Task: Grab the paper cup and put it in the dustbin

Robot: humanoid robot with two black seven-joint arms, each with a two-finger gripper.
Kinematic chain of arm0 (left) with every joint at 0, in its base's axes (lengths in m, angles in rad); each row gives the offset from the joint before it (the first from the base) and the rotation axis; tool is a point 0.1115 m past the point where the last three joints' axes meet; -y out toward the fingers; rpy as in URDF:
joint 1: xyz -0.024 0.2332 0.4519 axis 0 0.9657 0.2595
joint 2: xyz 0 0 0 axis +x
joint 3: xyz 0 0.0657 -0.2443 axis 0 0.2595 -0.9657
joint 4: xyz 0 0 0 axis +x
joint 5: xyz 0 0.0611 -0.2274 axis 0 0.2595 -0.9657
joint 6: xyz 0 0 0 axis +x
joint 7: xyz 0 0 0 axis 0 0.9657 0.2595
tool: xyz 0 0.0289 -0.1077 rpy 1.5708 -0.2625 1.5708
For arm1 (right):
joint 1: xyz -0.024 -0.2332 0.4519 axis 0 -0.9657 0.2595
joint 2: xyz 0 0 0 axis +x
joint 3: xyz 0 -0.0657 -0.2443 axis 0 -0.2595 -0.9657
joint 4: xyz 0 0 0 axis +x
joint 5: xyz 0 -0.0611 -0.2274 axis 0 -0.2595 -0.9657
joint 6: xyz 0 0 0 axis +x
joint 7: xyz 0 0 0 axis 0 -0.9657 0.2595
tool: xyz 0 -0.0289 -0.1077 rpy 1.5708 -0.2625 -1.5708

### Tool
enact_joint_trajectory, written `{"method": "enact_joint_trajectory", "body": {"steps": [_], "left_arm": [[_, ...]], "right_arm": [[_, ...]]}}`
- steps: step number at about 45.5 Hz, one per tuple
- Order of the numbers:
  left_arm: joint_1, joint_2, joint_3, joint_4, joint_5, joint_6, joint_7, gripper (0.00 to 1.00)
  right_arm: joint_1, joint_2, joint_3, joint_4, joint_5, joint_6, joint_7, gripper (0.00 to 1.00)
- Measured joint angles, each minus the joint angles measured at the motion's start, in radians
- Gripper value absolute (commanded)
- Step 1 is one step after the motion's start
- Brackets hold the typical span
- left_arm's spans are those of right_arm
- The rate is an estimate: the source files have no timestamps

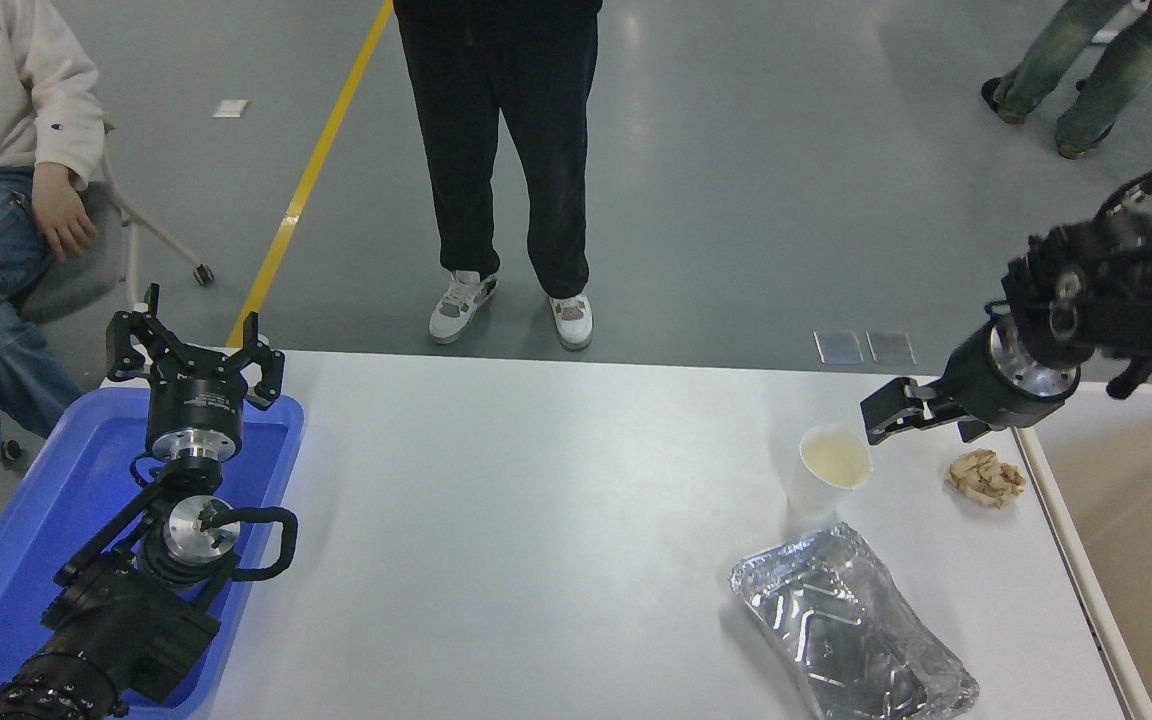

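The white paper cup (829,472) stands upright on the right part of the table, its pale cream inside showing. My right gripper (931,424) comes in from the right edge and hangs just right of and slightly behind the cup's rim, open, with nothing between its fingers. One fingertip is very near the rim in the picture; I cannot tell whether it touches or how far above it is. The cream-beige dustbin (1141,520) sits at the table's right end, partly cut off by the frame. My left gripper (194,348) is parked open over the blue tray at the lower left.
A crumpled brown paper wad (984,477) lies between the cup and the dustbin. A crushed silver foil tray (851,625) lies just in front of the cup. A blue tray (26,540) sits at the left. One person stands beyond the far edge, another sits at the far left.
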Motion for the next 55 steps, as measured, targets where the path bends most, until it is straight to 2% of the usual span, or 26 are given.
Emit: {"method": "enact_joint_trajectory", "body": {"steps": [18,39,44,48,55], "left_arm": [[0.000,0.000,0.000,0.000,0.000,0.000,0.000,0.99],[0.000,0.000,0.000,0.000,0.000,0.000,0.000,0.99],[0.000,0.000,0.000,0.000,0.000,0.000,0.000,0.99],[0.000,0.000,0.000,0.000,0.000,0.000,0.000,0.99],[0.000,0.000,0.000,0.000,0.000,0.000,0.000,0.99]], "right_arm": [[-0.147,0.078,0.027,-0.189,-0.019,-0.032,-0.001,1.00],[-0.233,0.131,0.064,-0.268,-0.016,-0.065,-0.001,0.98],[-0.255,0.146,0.068,-0.296,-0.013,-0.074,-0.001,0.93],[-0.273,0.156,0.069,-0.322,-0.012,-0.079,0.001,0.85],[-0.300,0.165,0.071,-0.353,-0.010,-0.086,0.004,0.63]]}}
